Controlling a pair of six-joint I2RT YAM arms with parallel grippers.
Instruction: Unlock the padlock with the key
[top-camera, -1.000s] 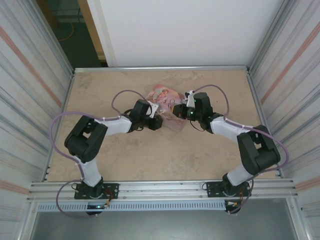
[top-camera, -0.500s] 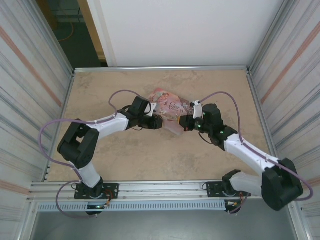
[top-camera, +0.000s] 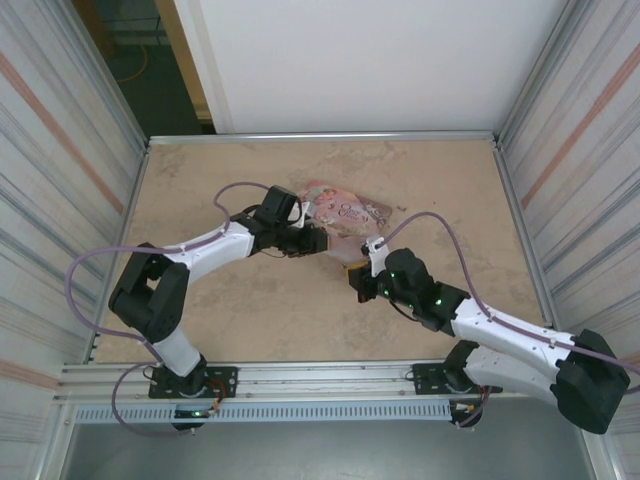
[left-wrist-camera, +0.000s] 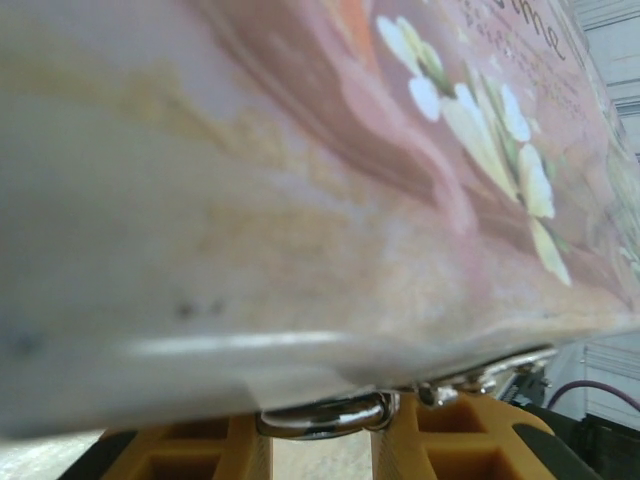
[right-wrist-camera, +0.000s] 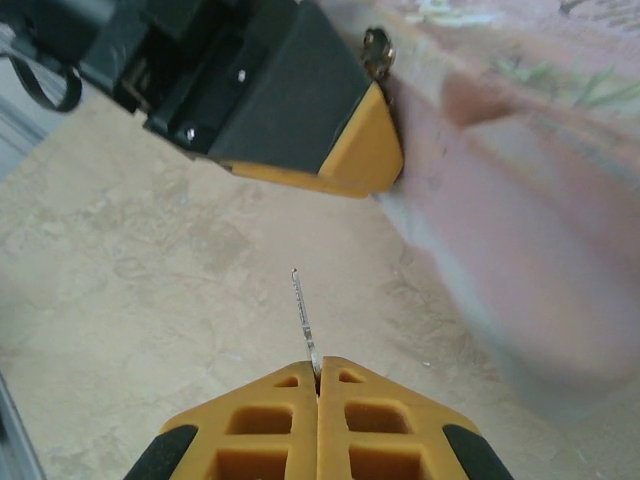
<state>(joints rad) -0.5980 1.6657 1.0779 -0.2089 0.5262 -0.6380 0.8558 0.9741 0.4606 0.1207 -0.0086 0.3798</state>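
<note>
The right gripper, clamped on the thin key, points its blade past the side of the pink tin, where the nearer left gripper, grip unclear, brackets a silvery loop, seemingly the padlock's shackle.

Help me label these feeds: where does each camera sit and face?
Top external: above and behind the bases, looking down at the table; both arms, left gripper, right gripper.
Left wrist: pressed close to the pink tin; its orange fingers flank a silvery loop.
Right wrist: low, facing the left gripper and tin past its shut gripper holding the key.
Shared: all three show the tin.
</note>
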